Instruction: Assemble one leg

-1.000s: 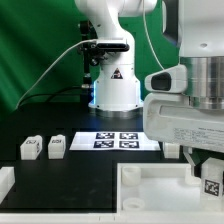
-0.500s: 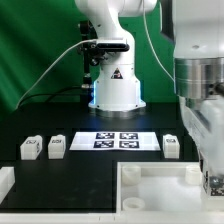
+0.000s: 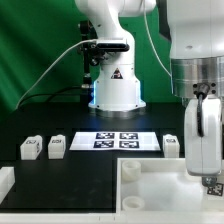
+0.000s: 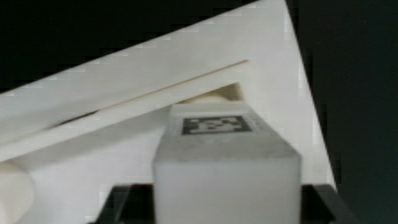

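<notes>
Rotated my wrist since a second ago; gripper point(image 3: 207, 172) now hangs at the exterior view's right, over the tabletop point(image 3: 150, 180) on the desk point(image 3: 90, 160). It's pinching a leg point(image 4: 224, 150). Two legs point(image 3: 43, 147) sit far left.

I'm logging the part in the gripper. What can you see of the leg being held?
The leg is a small white block, plastic by its look, with a black-and-white square tag on a side face. The gripper clamps it, dark fingers against both sides. It hangs over the white rimmed tabletop; whether they touch cannot be told.
</notes>
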`<state>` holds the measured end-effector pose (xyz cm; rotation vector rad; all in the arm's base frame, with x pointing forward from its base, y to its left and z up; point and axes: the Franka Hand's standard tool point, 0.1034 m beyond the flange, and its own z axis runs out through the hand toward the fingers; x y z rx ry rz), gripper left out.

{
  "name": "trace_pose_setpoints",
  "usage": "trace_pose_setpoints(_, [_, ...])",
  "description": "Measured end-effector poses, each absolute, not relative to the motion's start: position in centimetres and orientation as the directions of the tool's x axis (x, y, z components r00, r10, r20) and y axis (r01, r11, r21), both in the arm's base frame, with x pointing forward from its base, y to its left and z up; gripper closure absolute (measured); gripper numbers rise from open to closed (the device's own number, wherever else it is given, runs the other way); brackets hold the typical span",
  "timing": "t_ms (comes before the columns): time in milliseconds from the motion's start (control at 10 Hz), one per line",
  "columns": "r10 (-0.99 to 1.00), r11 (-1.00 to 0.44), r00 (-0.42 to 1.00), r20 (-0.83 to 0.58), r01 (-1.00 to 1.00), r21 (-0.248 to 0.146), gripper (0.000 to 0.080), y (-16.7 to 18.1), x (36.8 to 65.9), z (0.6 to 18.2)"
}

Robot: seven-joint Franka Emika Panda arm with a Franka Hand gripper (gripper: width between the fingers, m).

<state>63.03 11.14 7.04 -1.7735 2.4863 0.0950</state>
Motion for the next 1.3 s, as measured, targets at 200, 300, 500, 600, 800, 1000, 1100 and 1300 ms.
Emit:
trace_pose_setpoints(200, [-0.940, 0.325, -0.324, -0.105, -0.946, 0.001, 0.0209, 11.1, 63.0, 7.0])
trace_pose_setpoints(300, [-0.940, 0.325, -0.324, -0.105, -0.946, 0.002, 0.0209, 11.1, 63.0, 6.9])
trace_pose_setpoints(500, [-0.941, 0.322, -0.319, -0.115, -0.947, -0.007, 0.0163, 11.6, 62.9, 7.9])
trace_pose_setpoints(600, [-0.940, 0.320, -0.316, -0.127, -0.947, -0.013, 0.0151, 11.9, 62.7, 9.0])
trace_pose_setpoints(800, [-0.940, 0.319, -0.314, -0.134, -0.948, -0.014, 0.0150, 12.1, 62.6, 9.7])
trace_pose_setpoints(1000, [-0.940, 0.319, -0.314, -0.132, -0.948, -0.012, 0.0150, 12.1, 62.6, 9.6])
trace_pose_setpoints(1100, [-0.940, 0.319, -0.314, -0.132, -0.948, -0.012, 0.0150, 12.1, 62.6, 9.6])
trace_pose_setpoints(1300, [-0.940, 0.319, -0.314, -0.131, -0.948, -0.011, 0.0150, 12.1, 62.6, 9.5])
